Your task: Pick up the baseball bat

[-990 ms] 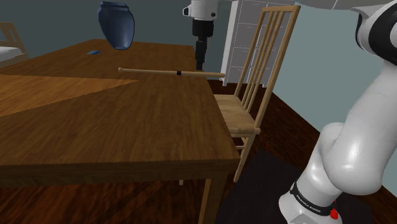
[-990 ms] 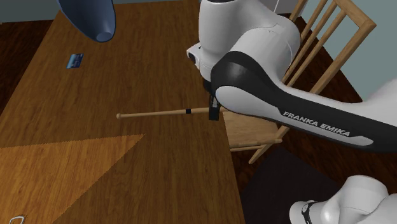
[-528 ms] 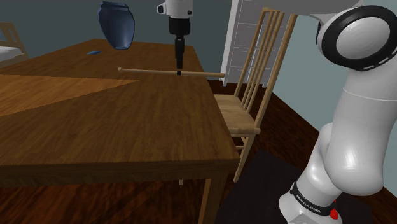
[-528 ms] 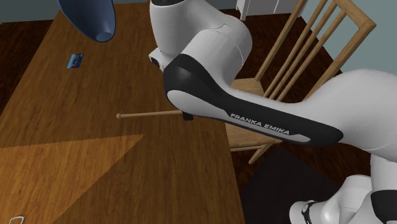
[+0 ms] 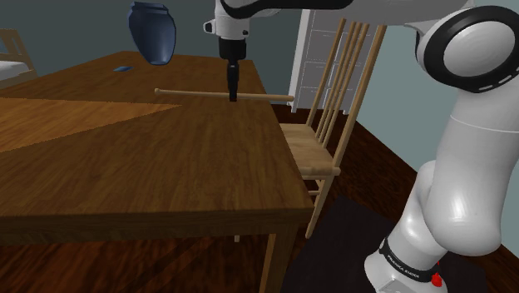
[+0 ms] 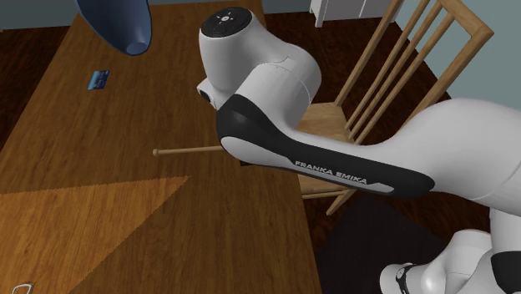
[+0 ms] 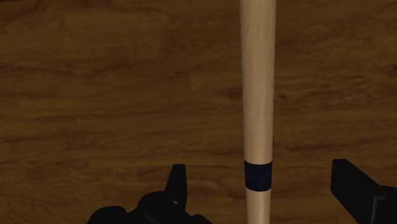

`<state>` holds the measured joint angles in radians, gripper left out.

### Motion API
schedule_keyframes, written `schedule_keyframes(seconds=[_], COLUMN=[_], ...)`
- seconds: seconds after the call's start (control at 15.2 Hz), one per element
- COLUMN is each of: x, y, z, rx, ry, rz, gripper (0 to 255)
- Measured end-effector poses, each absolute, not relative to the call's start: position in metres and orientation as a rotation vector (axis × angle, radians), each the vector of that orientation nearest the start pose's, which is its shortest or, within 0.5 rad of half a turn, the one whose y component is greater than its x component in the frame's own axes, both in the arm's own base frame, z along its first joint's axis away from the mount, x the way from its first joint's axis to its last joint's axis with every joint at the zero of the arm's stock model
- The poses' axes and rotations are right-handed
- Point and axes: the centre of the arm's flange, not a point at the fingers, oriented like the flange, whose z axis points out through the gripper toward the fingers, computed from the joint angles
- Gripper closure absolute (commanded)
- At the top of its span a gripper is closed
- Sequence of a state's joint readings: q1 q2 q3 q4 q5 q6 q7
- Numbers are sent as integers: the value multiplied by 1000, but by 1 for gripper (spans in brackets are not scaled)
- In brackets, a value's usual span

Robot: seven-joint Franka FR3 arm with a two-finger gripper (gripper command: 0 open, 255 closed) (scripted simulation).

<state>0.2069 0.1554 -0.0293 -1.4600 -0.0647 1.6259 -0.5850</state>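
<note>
The gripper [image 7: 257, 183] is wide open and holds nothing: its two fingers [image 7: 177, 184] stand either side of the bat [image 7: 257, 95], just by the dark band [image 7: 257, 175], and touch neither side of it. The bat lies flat on the table [image 5: 166, 150], near the edge by the chair [image 5: 333, 108], with one end reaching past that edge towards the chair.

The step in hand looks to be lowering the open gripper over the bat, before the grasp closes. The bat sits about midway between the fingers, so no sideways shift seems needed. The hand should go straight down until the pads flank the shaft's widest line, stopping short of the wood of the table, and then close squarely across it (a round shaft rolls out of a skewed pinch). In the shoulder view the gripper [image 5: 232, 90] stands near the bat's middle, which should keep it level when lifted. Farther off stand a blue vase [image 5: 152, 32] and a small blue card [image 5: 123, 68], well apart from the bat.
</note>
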Motion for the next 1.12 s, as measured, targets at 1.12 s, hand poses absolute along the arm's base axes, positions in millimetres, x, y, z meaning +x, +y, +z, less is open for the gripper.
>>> schedule_keyframes(seconds=[1.12], x=[598], y=[102], z=[622], rx=[-2979], ry=[-1200], rz=[5], gripper=[255])
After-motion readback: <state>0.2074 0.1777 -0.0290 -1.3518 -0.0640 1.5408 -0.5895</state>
